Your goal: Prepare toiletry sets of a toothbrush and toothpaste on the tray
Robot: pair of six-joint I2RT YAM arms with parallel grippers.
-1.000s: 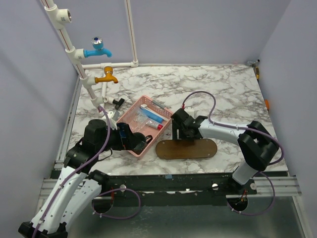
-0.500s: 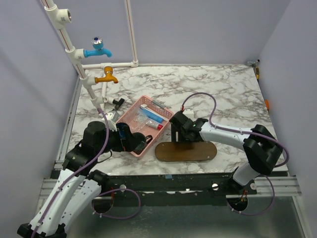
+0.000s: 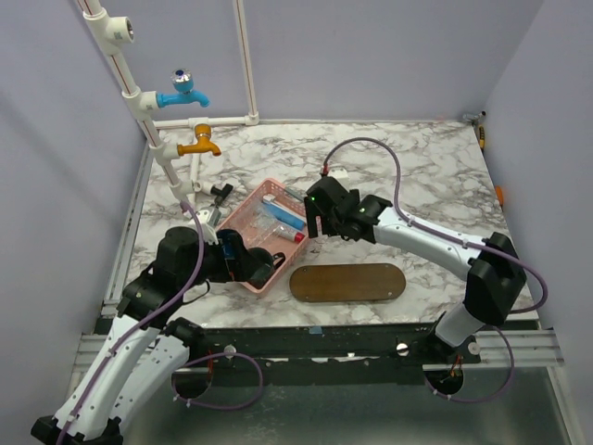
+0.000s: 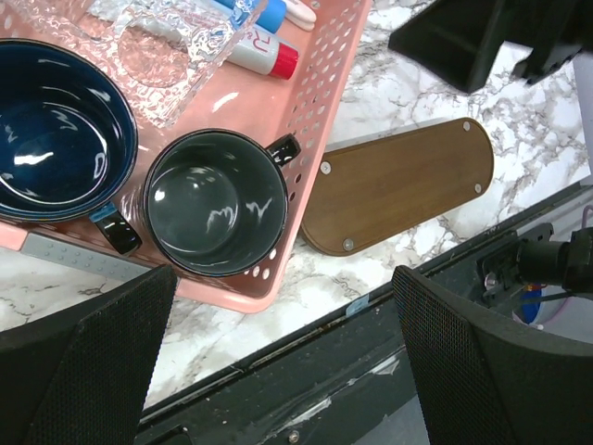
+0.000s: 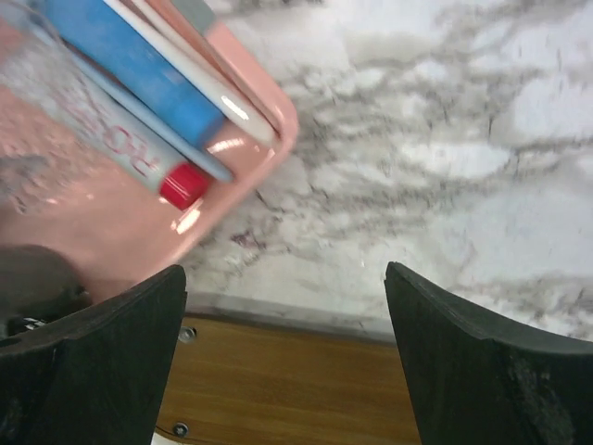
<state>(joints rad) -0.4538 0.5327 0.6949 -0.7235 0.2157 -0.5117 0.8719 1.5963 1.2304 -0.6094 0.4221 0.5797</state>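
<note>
Lying in the pink basket (image 4: 320, 102), the toothpaste (image 5: 139, 159) shows a pale tube, red lettering and red cap, perhaps beside a toothbrush (image 5: 227, 104). The dark oval wooden tray (image 4: 398, 190) rests on the marble worktop (image 5: 463, 139). Left hand (image 4: 278, 278) and right hand (image 5: 283, 271) both gape, gripping nothing; lilac walls (image 3: 371, 56) around.

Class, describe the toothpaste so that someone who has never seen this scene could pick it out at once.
On the marble table, look in the pink slotted basket beside the brown wooden tray. The toothpaste lies in the end away from the two dark mugs: a pale tube, the only item with a red cap.
</note>
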